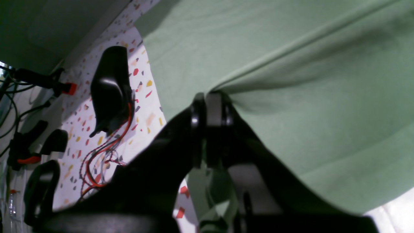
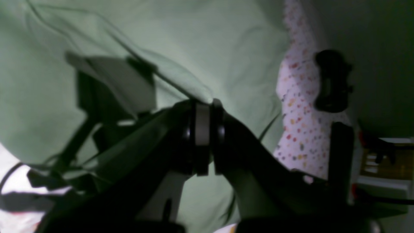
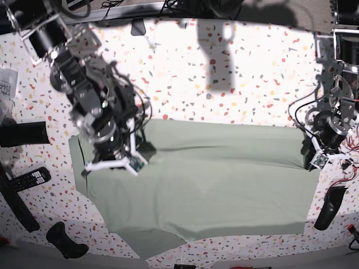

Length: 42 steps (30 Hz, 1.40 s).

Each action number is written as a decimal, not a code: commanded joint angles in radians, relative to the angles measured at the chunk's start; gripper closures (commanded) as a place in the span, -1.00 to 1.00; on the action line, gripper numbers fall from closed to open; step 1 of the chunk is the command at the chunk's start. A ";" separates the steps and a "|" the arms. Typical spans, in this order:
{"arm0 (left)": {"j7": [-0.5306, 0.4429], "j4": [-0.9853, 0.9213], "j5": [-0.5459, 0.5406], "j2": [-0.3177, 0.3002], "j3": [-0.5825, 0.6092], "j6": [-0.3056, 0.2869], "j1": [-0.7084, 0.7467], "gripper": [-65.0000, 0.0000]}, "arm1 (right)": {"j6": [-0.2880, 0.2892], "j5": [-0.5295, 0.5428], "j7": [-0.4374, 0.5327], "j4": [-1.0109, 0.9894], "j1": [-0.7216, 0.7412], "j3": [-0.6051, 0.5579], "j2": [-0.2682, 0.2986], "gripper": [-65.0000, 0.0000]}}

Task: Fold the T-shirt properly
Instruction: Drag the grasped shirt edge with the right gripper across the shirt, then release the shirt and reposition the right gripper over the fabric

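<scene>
The white bench with red, yellow and grey terrazzo specks [image 3: 185, 84] filled the base view, and the large plain pale sage-green soft fabric T-shirt [image 3: 207, 179] lay across its near half, spread wide and partly doubled over, with a long fold line running across it from one arm to the other. The right arm, a bulky black and metal assembly with looped cables, reached down at that view's left, and its right hand [image 2: 203, 106] was pressed together, pinching a raised ridge of the T-shirt's cloth between its 2 black fingers [image 2: 218, 129], the fabric peaking upward at the grip. The left arm stood at the base view's right edge, and its left hand [image 1: 210, 98] was likewise pressed together on the T-shirt's edge, with taut creases fanning away from the pinch. Around the cloth lay smaller dark items: a black cylindrical roll [image 3: 23, 133] near the left edge, a black remote control with pale buttons [image 3: 28, 179] just below it, a black knobbed handle [image 3: 64, 240] near the front corner, and a black curved oblong object [image 3: 327, 207] on the bench just beside the T-shirt's right edge.
</scene>
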 commanded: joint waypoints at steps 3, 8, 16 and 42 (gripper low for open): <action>-0.026 0.014 -0.013 -0.016 -0.007 0.013 -0.025 1.00 | 0.006 -0.018 0.019 -0.025 0.073 0.007 -0.010 1.00; -0.026 0.014 -0.013 -0.016 -0.007 0.013 -0.025 1.00 | 0.088 -0.018 0.038 -0.130 0.139 0.007 -0.088 1.00; -0.026 0.014 -0.013 -0.017 -0.007 0.013 -0.025 1.00 | 0.109 -0.019 0.053 -0.305 0.235 0.007 -0.180 1.00; -0.026 0.014 -0.013 -0.017 -0.007 0.013 -0.024 1.00 | 0.118 -0.063 0.266 -0.335 0.269 0.009 -0.188 -0.16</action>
